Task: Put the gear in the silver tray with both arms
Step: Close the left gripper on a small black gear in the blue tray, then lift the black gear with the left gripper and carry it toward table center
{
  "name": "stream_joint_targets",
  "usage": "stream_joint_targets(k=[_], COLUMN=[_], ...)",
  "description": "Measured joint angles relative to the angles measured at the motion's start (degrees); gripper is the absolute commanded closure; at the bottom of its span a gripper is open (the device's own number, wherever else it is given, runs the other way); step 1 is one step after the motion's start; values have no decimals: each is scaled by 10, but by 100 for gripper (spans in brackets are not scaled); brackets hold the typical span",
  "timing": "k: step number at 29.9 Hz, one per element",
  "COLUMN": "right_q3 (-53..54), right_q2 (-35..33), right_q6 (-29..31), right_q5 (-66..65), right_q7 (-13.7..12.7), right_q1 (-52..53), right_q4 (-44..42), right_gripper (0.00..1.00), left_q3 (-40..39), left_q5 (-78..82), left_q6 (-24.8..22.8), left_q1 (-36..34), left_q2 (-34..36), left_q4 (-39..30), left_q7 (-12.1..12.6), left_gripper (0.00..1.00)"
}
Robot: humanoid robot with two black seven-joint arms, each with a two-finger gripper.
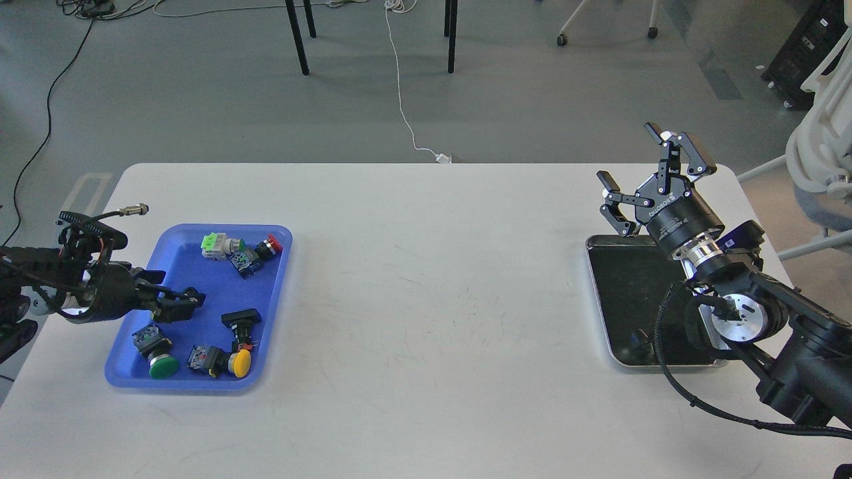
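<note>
Silver tray (616, 293): one | left end effector (190, 301): state unclear, over blue tray (173, 256) | right end effector (642, 176): fingers apart

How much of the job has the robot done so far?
Nothing is done yet: the silver tray shows no parts on its visible floor. In hand: the left hand reaches into the blue tray, holding nothing clearly. The right hand waits open above the silver tray. All the push-button switches are left to move.
</note>
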Motion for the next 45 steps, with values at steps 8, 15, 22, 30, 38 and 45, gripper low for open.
stream_joint_targets(k=[8, 15, 22, 30, 38, 45], right_q3=[0, 1, 0, 1, 4, 6], right_q2=[1, 0, 0, -1, -5, -6], right_q6=[0, 0, 0, 0, 0, 0], right_q5=[0, 1, 1, 1, 1, 1], right_q7=[0, 0, 0, 0, 0, 0], right_q1=[0, -1, -1, -1, -1, -1], right_q4=[0, 3, 3, 3, 3, 3], right_gripper=[1, 1, 1, 1, 1, 1], left_q3=[0, 1, 1, 16, 25, 25], left_q5=[-1, -1, -1, 0, -1, -3], left_q6=[1, 3, 4, 5, 5, 5], left_q1=[-4, -5, -1, -2, -7, -8], left_q2=[-16, -21, -22, -22, -21, -19], left_q4=[13, 27, 30, 30, 30, 28], left_q7=[0, 0, 0, 0, 0, 0], left_gripper=[27, 37, 53, 76, 85, 84])
